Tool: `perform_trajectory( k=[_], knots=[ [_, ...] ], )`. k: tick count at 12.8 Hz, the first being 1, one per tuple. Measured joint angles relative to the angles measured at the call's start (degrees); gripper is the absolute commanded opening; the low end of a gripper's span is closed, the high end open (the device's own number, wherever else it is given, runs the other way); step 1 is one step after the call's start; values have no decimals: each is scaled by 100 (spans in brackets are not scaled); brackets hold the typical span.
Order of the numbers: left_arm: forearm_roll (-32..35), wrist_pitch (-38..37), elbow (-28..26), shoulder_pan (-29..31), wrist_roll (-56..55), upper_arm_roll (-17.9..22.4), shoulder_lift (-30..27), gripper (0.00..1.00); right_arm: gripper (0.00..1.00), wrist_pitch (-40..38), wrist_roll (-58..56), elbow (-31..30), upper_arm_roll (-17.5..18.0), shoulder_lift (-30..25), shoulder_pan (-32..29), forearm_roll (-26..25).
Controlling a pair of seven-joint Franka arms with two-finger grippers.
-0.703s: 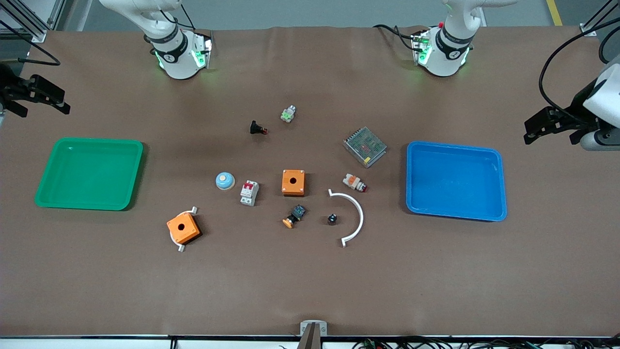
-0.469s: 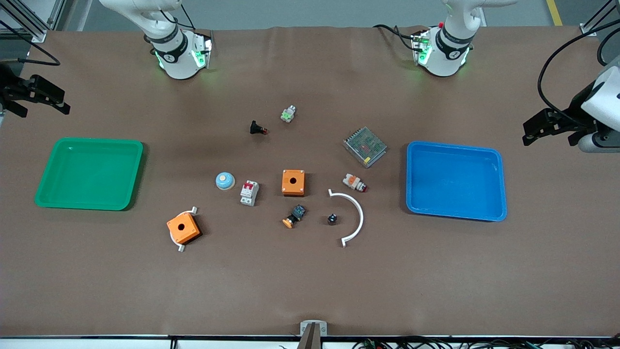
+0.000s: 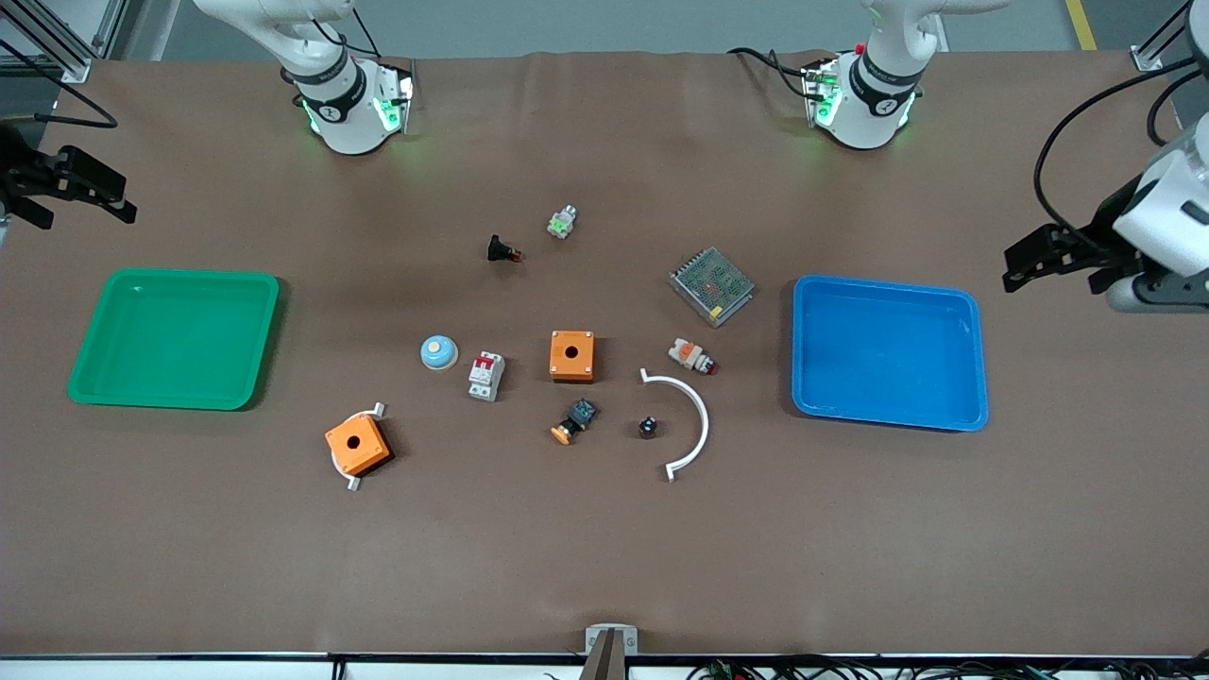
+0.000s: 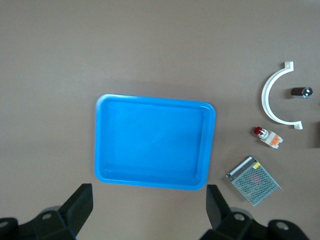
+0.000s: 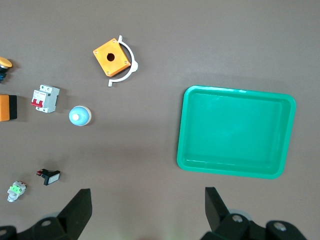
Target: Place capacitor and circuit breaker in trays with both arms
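Observation:
The capacitor (image 3: 648,427), a tiny black cylinder, lies inside the curve of a white arc piece (image 3: 694,416); it also shows in the left wrist view (image 4: 301,92). The circuit breaker (image 3: 485,376), white-grey with red levers, lies mid-table beside a blue dome (image 3: 439,352); it also shows in the right wrist view (image 5: 45,98). My left gripper (image 3: 1053,277) (image 4: 150,200) is open and empty, over the table at the left arm's end beside the blue tray (image 3: 888,283). My right gripper (image 3: 85,210) (image 5: 147,200) is open and empty, over the table at the right arm's end by the green tray (image 3: 179,274).
Two orange boxes (image 3: 571,355) (image 3: 357,446), a black push button with orange cap (image 3: 573,421), a white-and-orange part (image 3: 691,355), a metal mesh unit (image 3: 712,285), a black switch (image 3: 501,250) and a green-white part (image 3: 562,222) lie around mid-table.
My left gripper has moved a little toward the blue tray. The right arm and the objects on the table have not moved.

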Motion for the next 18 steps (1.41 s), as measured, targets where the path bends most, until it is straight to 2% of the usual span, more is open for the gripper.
perform_trajectory(
  k=[4, 7, 13, 18],
  knots=[
    [-338, 102, 10, -323, -383, -48, 662, 100, 100, 256, -36, -147, 70, 147, 285, 5],
    [-422, 559, 93, -822, -963, -67, 1194, 100, 100, 1010, 17, -584, 82, 526, 618, 8],
    [-423, 2163, 353, -1812, -1998, -86, 2282, 100, 100, 2149, 2035, -707, 110, 1648, 1919, 9],
    [-423, 4071, 393, -2403, -2787, -92, 3278, 100, 96, 3054, 3414, -443, 106, 2800, 2618, 1]
  ],
)
